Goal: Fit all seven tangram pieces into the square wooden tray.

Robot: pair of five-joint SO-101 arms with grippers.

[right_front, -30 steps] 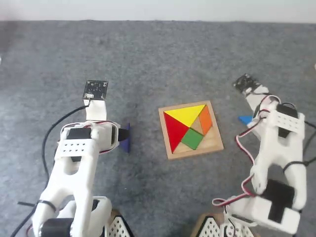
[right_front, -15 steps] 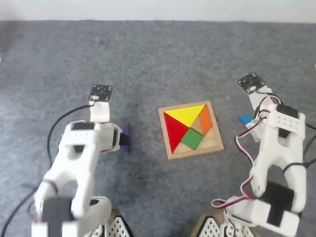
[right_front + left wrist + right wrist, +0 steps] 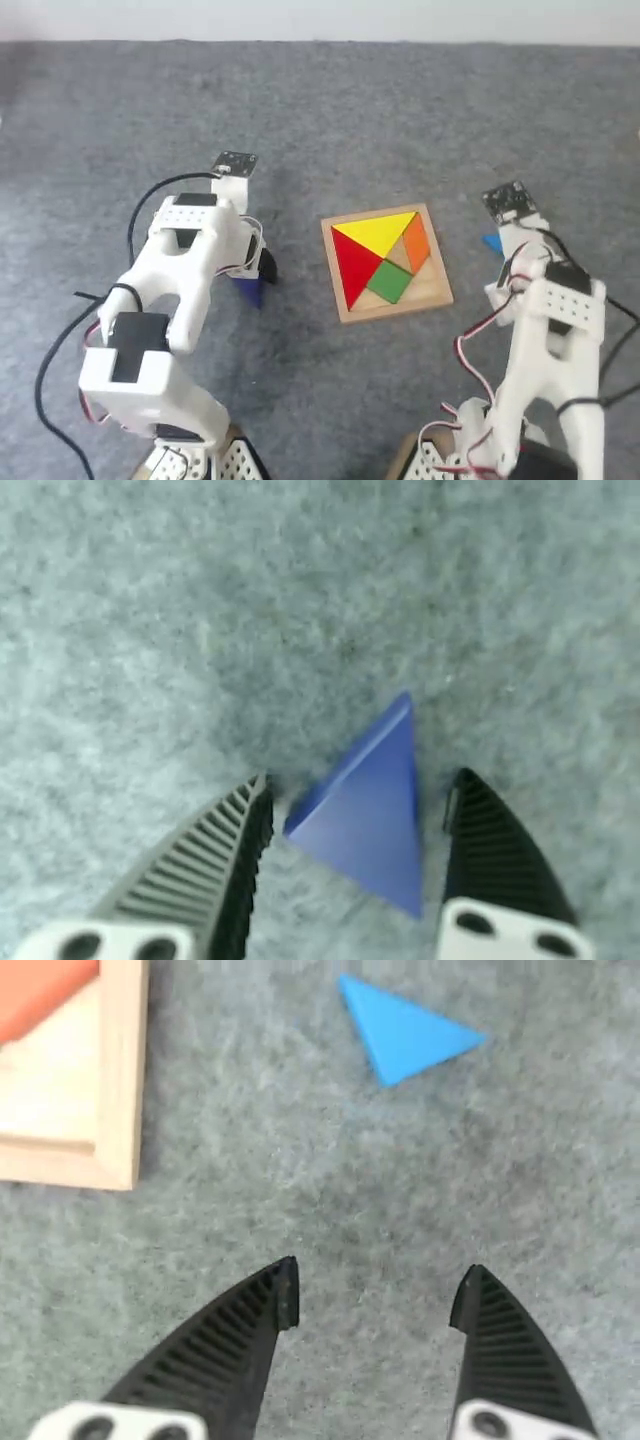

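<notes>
- Here, the counter (image 3: 400, 120) is covered edge to edge in a grey, felt-like mat; beyond its far edge runs a pale band (image 3: 320, 18) of the room.
- Square wooden tray (image 3: 428, 284): lies near the middle of the counter, between the two arms, turned slightly askew.
- Inside the tray: a yellow piece (image 3: 377, 235), a red piece (image 3: 352, 265), an orange piece (image 3: 416, 240) and a green piece (image 3: 388, 281), packed together; bare wood shows along one side.
- Left hand (image 3: 362, 783): released, its fingers spread to either side of a dark blue triangle (image 3: 370, 810) that lies on the mat, well apart from the tray.
- Right hand (image 3: 380, 1272): released, over bare mat just beside a tray corner.
- Light blue triangle (image 3: 405, 1028): flat on the mat ahead of the right hand, near the tray.
</notes>
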